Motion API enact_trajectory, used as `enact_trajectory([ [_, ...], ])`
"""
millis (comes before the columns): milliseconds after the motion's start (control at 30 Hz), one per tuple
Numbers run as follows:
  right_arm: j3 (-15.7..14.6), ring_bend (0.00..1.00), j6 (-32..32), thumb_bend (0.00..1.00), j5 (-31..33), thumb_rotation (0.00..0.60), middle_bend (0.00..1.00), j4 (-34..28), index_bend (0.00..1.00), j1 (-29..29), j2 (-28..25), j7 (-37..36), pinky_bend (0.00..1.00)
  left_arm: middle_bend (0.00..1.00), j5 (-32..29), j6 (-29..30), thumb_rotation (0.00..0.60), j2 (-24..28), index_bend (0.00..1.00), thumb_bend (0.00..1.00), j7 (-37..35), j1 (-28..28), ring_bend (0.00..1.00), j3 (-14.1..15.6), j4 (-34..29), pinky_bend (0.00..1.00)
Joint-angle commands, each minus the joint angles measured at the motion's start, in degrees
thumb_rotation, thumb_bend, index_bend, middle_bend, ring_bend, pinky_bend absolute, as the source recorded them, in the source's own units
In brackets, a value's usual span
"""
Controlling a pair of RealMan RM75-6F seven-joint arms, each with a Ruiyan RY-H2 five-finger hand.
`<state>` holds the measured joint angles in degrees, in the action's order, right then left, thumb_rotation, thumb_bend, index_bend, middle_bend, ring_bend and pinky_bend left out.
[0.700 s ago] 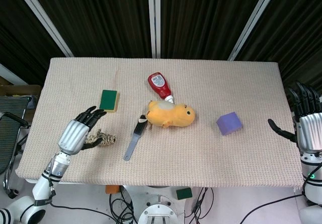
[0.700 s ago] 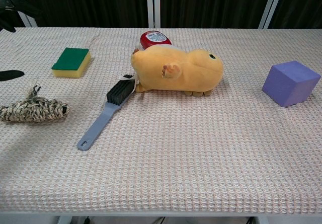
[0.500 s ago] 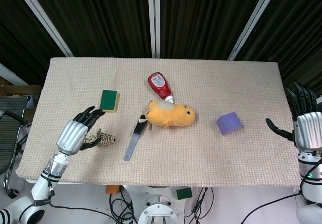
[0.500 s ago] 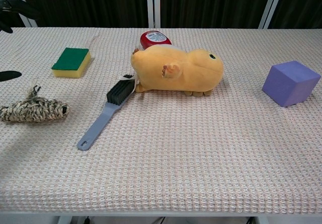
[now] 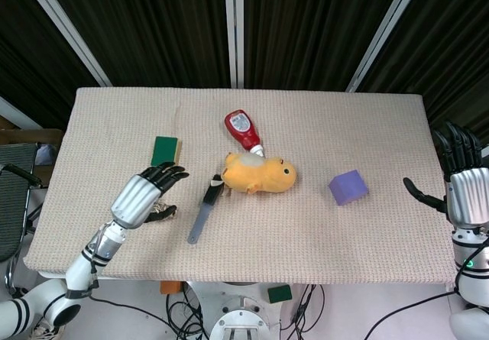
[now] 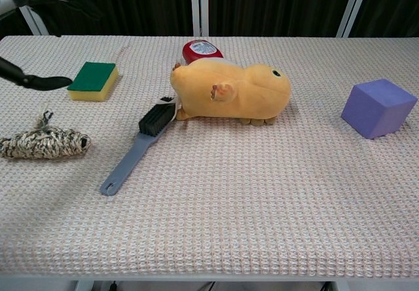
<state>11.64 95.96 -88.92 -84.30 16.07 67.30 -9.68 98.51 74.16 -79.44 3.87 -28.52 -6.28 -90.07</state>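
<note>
Item, lower left of frame: my left hand (image 5: 142, 195), fingers apart and holding nothing, hovers above the rope toy (image 6: 42, 142); my right hand (image 5: 461, 189), far right, fingers spread, idle.

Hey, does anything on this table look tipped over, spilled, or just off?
The red bottle lies on its side, cap end tucked against the yellow plush toy, which also lies on its side. No spill or damage shows. The brush rests against the plush.
</note>
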Motion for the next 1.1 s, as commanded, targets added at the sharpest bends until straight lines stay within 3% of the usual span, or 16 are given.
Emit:
enact_trajectory([
  [33, 0.71, 0.0, -0.53, 0.2, 0.82, 0.6, 0.0, -1.0, 0.0, 0.04, -0.59, -0.23, 0.0, 0.31, 1.73, -5.19, 0.6, -2.79, 0.3, 0.21, 3.35, -4.78, 0.26, -1.06, 0.13, 0.49],
  [167, 1.6, 0.0, -1.7, 0.2, 2.14, 0.6, 0.0, -1.96, 0.0, 0.23, -1.22, -0.53, 0.0, 0.35, 2.29, -9.28, 0.6, -8.02, 0.3, 0.21, 7.34, -8.73, 0.3, -1.32, 3.02, 0.53],
  [300, 1.86, 0.0, -2.73, 0.2, 2.61, 0.6, 0.0, -1.8, 0.0, 0.5, -1.06, 0.23, 0.0, 0.36, 2.11, -12.13, 0.6, -13.46, 0.3, 0.23, 9.28, -12.76, 0.3, -2.4, 10.52, 0.53],
  [500, 2.64, 0.0, -3.05, 0.2, 3.65, 0.6, 0.0, -0.51, 0.0, 0.38, -0.85, 0.1, 0.0, 0.36, 3.18, -11.21, 0.6, -18.94, 0.29, 0.26, 9.6, -17.25, 0.31, -4.1, 17.52, 0.54],
  [800, 3.82, 0.0, -3.5, 0.2, 4.86, 0.6, 0.0, 0.41, 0.0, 0.17, -1.34, -1.81, 0.0, 0.39, 0.23, -14.15, 0.6, -23.32, 0.29, 0.28, 11.13, -20.45, 0.35, -3.58, 21.99, 0.58],
  [1100, 4.35, 0.0, -3.3, 0.2, 5.2, 0.6, 0.0, 0.27, 0.0, -0.34, -1.96, -2.52, 0.0, 0.43, 0.95, -11.32, 0.6, -26.42, 0.33, 0.29, 13.55, -22.82, 0.39, -3.47, 28.34, 0.62],
])
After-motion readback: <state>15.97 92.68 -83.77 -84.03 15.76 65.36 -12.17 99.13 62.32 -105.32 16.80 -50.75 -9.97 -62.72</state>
